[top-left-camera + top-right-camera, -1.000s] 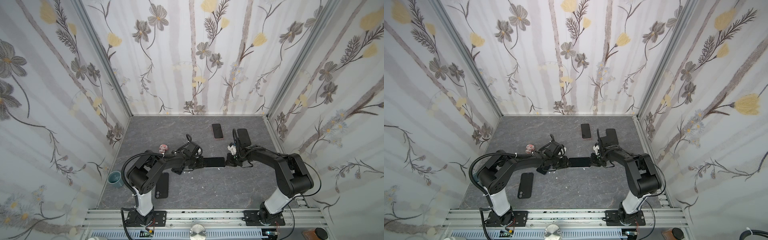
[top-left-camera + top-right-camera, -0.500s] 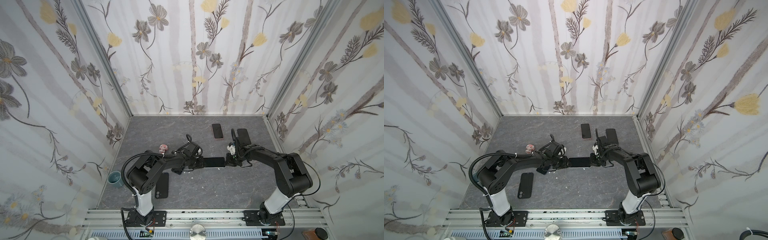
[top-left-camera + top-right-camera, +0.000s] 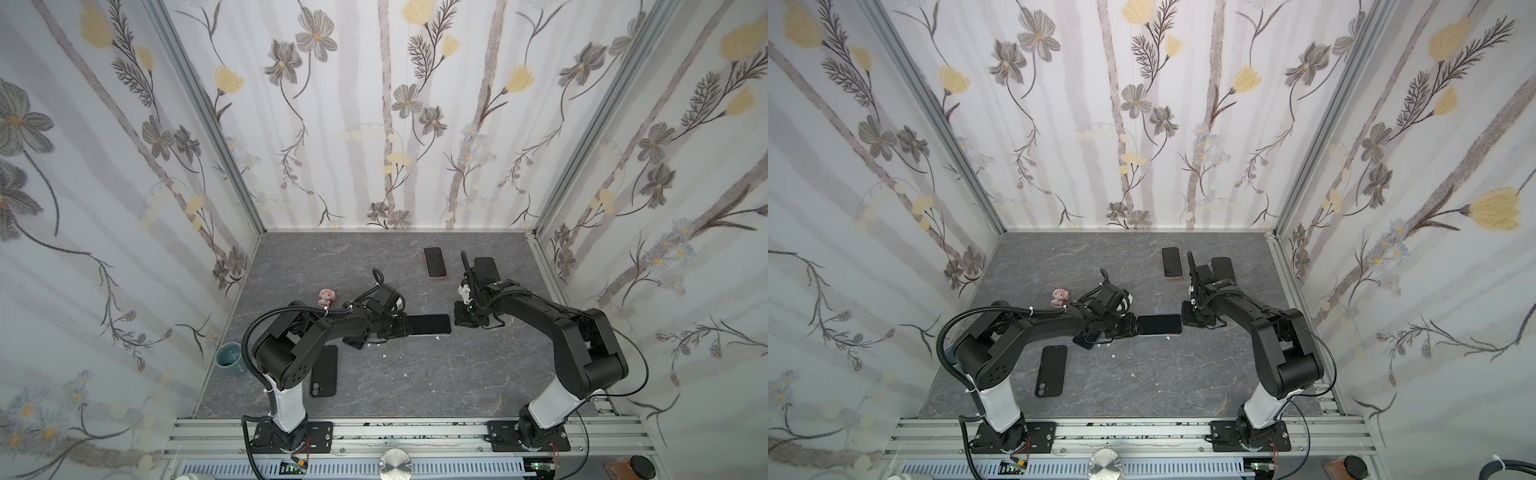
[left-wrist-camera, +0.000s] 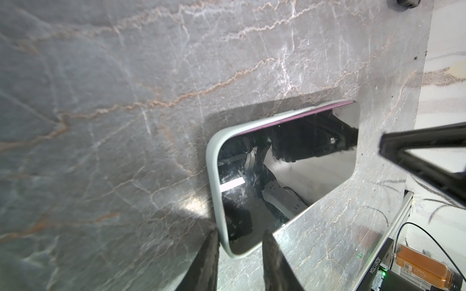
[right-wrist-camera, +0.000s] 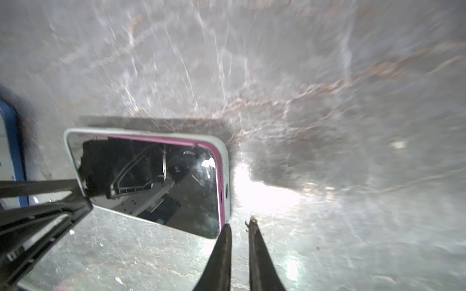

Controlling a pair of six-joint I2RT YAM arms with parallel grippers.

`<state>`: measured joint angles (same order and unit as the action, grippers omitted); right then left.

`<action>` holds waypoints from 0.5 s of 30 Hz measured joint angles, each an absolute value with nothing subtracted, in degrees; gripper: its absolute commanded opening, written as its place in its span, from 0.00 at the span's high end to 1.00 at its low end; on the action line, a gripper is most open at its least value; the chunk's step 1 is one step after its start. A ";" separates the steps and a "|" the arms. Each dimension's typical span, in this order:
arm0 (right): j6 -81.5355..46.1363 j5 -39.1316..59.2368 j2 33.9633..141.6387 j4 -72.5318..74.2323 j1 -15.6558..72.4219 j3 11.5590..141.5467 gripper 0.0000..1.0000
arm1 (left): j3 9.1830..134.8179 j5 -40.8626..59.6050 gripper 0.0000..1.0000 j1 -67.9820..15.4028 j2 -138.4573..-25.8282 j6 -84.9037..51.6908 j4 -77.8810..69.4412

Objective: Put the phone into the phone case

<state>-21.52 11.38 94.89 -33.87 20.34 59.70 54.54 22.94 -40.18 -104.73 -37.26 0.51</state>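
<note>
Phone (image 3: pixel 430 324) (image 3: pixel 1160 324) lies flat and screen up near the middle of the desk (image 3: pixel 353 266). Its long axis runs across both top views, between the two arms. It sits in the phone case (image 4: pixel 211 176), whose pale rim wraps the end nearest the left arm. In the right wrist view, a pink strip (image 5: pixel 220 181) shows between the glass and the pale rim along one long side and around the end nearest the right arm.

Left gripper (image 3: pixel 397 328) (image 4: pixel 240 233) covers the phone's left end in both top views. In the left wrist view its fingers (image 4: pixel 208 259) stand apart on either side of one corner of the cased phone. One finger touches the rim; the other overlaps the edge of the glass. Whether they clamp the corner cannot be told.

Right gripper (image 3: pixel 457 322) (image 5: pixel 239 223) sits just off the opposite end. Its fingers (image 5: pixel 223 252) are a narrow gap apart with nothing between them. One tip is at the corner of the case; contact cannot be confirmed.

Other items on the desk:
- A second phone (image 3: pixel 434 262) with a pink edge lies near the rear wall.
- A dark slab (image 3: pixel 487 268) lies just beside it, partly behind the right arm.
- A black case (image 3: pixel 324 376) with camera cut-outs lies near the left arm's base.
- A small pink-and-white figure (image 3: pixel 327 296) stands behind the left arm.

A blue-grey cup (image 3: pixel 229 358) stands at the desk's left edge.
</note>
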 measured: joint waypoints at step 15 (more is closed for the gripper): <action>-21.37 15.53 97.56 -32.95 20.62 59.09 0.88 | 54.15 22.94 0.68 -40.23 -104.31 -37.28 0.60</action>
<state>-21.37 15.53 97.56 -32.95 20.62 59.09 54.15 22.94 -40.23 -104.31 -37.28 0.60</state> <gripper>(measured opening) 0.116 0.320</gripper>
